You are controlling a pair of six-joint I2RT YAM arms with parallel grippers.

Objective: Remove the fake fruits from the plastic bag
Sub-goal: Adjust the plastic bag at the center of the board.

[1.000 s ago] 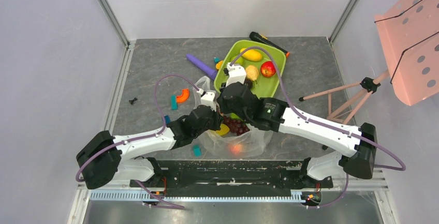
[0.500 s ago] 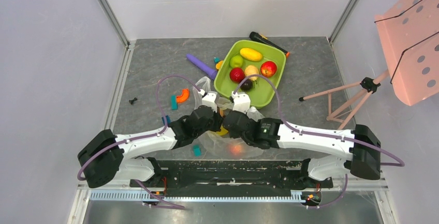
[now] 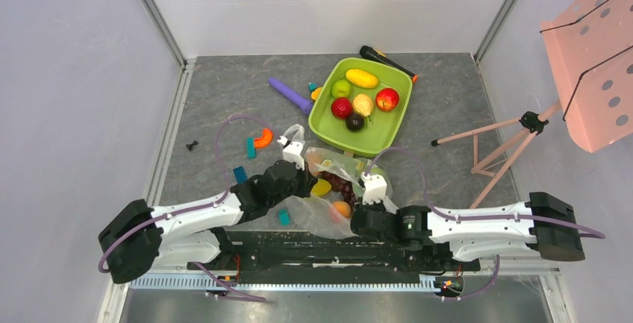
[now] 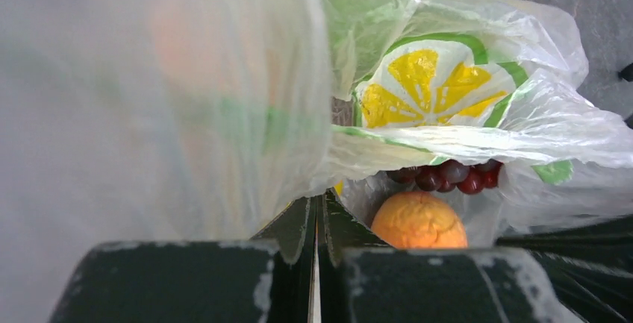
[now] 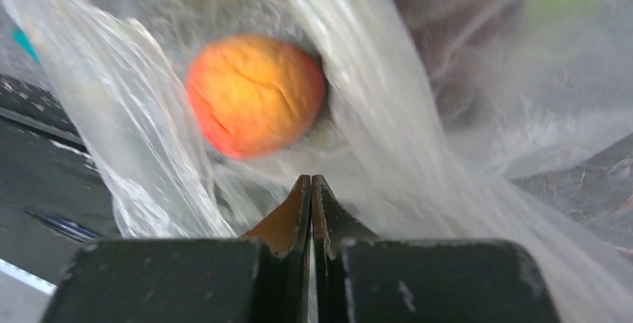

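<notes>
**Both hands clenched at the plastic bag, fruit inside it**

The left hand (image 4: 315, 201) is clenched, its fingers pressed together on a fold at the left edge of the plastic bag (image 3: 312, 215), whose film drapes across the left of its wrist view. The bag lies crumpled on the desk (image 3: 216, 99) between the two hands, at the near edge. Inside it are a yellow fruit (image 3: 322, 187), a dark grape bunch (image 3: 342, 183) and a peach-orange fruit (image 3: 341, 209). The right hand (image 5: 311, 182) is clenched too, its tips against the bag's film just below the peach-orange fruit; I cannot tell whether any film is caught between them. Farther back and to the right, the green tray (image 3: 389, 133) holds six more fake fruits (image 3: 363, 78), apart from the bag.
</notes>
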